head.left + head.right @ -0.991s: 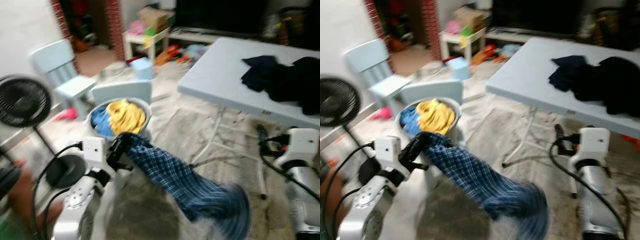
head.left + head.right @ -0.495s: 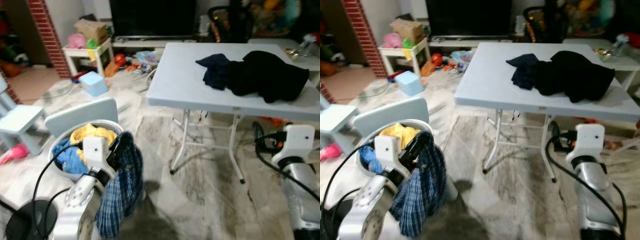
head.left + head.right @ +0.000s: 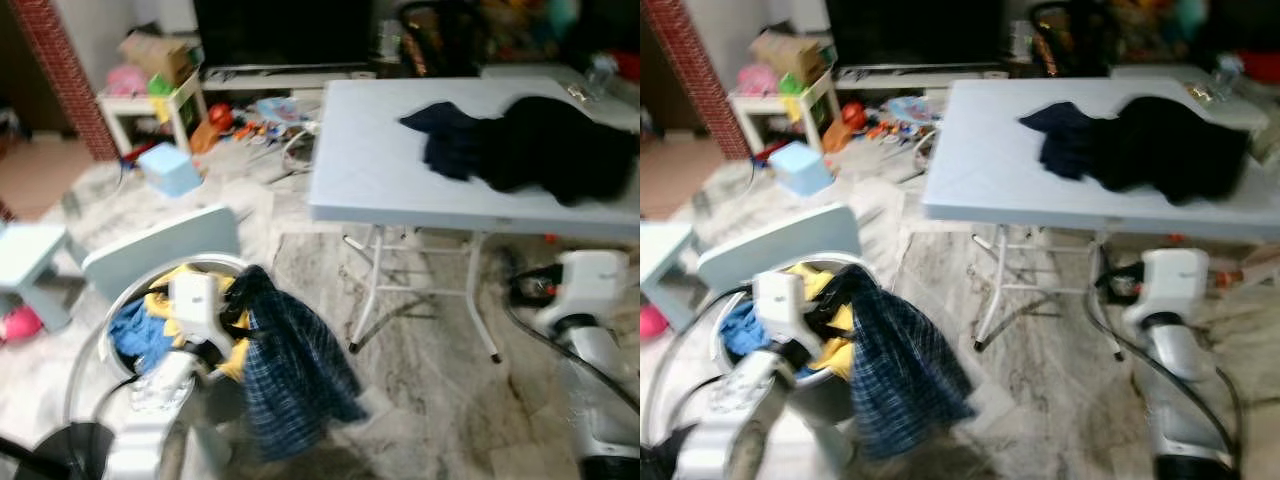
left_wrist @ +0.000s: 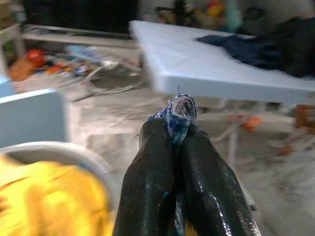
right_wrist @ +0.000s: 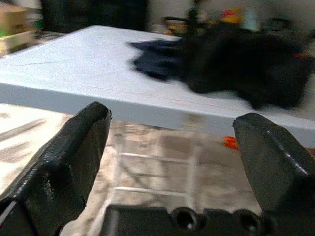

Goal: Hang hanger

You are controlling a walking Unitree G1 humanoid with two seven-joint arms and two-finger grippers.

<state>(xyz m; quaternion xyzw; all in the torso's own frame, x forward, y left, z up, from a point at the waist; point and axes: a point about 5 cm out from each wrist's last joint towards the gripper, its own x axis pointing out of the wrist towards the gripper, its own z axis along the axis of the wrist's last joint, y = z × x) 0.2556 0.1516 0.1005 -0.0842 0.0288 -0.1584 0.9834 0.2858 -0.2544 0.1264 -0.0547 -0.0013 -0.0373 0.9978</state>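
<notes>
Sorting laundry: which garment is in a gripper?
The blue plaid shirt, pinched in the left gripper beside the basket; the dark clothes lie on the table.

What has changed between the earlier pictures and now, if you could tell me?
The camera has swung from the fan and chair toward the white table. The plaid shirt, flung sideways a second ago, now hangs down beside the basket. The left claw stays shut on it; the right claw stays open and empty.

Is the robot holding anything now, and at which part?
The left end effector pinches a fold of the blue plaid shirt; the right end effector is open, holding nothing.
</notes>
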